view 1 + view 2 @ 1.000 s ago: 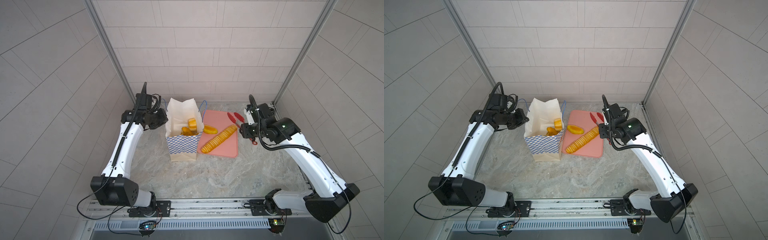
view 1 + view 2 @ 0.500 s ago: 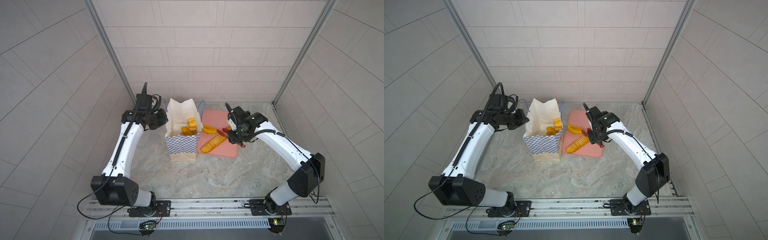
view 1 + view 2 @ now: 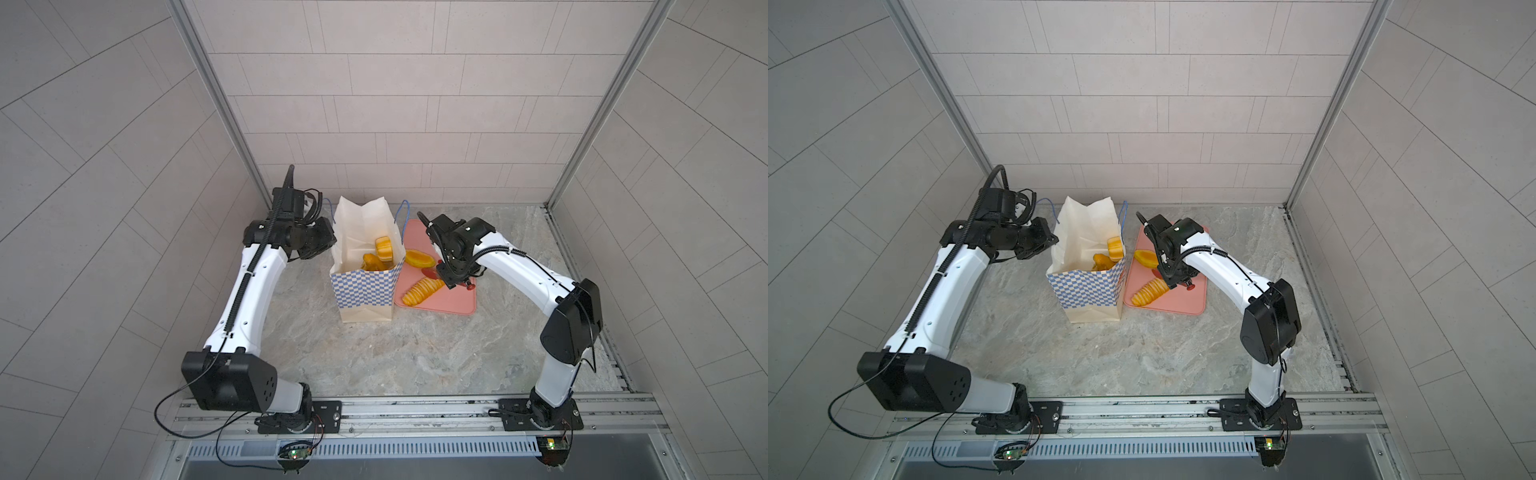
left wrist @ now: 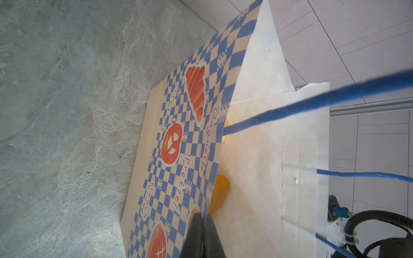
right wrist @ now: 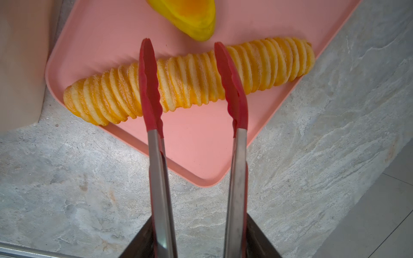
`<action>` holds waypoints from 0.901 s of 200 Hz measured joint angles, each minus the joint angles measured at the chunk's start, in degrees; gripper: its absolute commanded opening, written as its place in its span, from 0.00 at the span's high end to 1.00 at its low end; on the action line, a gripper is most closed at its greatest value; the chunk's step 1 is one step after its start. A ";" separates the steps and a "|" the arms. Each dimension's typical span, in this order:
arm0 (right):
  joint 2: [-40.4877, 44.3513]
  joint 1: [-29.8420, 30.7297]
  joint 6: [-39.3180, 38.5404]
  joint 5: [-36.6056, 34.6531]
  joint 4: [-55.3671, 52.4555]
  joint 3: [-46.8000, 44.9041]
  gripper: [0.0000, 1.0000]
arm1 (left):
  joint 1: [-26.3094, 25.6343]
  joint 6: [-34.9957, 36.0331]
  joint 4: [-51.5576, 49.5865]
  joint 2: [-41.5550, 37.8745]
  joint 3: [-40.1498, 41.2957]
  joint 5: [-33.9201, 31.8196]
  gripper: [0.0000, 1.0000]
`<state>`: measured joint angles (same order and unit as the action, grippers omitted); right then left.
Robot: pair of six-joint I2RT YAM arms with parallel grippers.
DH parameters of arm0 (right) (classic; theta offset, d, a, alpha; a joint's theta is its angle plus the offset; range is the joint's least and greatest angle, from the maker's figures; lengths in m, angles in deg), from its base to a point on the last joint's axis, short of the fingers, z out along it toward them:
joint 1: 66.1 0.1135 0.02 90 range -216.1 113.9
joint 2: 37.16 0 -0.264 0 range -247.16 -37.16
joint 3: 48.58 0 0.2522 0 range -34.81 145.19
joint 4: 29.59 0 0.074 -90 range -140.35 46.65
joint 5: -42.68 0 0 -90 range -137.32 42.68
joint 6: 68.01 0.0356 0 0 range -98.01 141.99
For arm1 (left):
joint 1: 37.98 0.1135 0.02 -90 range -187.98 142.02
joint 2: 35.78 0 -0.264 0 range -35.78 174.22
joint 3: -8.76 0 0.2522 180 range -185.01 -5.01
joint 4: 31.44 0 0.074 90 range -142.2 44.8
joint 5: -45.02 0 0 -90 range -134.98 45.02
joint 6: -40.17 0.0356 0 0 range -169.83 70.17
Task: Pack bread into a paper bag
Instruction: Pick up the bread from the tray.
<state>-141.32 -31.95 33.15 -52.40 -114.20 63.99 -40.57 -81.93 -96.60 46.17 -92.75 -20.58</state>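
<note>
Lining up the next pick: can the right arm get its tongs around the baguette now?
Likely yes: the red tongs in the right gripper stand open over the baguette, with nothing in the way.

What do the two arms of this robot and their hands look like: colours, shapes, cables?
Both arms have rounded white links and bulky black joints. A ribbed black cable runs along the left arm and the right arm. The left hand and right hand are black.

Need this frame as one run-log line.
left gripper shut on paper bag rim | right gripper holds tongs, open over baguette | tray: baguette, one pastry | some bread in bag
</note>
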 measured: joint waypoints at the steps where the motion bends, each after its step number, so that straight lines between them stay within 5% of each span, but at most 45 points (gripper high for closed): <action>1: -0.02 0.00 -0.02 0.00 -0.02 0.02 0.43 | 0.00 0.02 0.00 0.00 0.00 0.00 1.00; 180: -11.37 -1.22 -4.17 -0.79 0.61 10.93 0.34 | 0.00 0.20 0.09 0.87 0.02 0.02 1.00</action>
<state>-152.68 -33.17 28.97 -53.19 -113.59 74.92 -40.57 -81.73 -96.51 47.05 -92.73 -20.55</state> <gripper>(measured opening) 0.664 0.051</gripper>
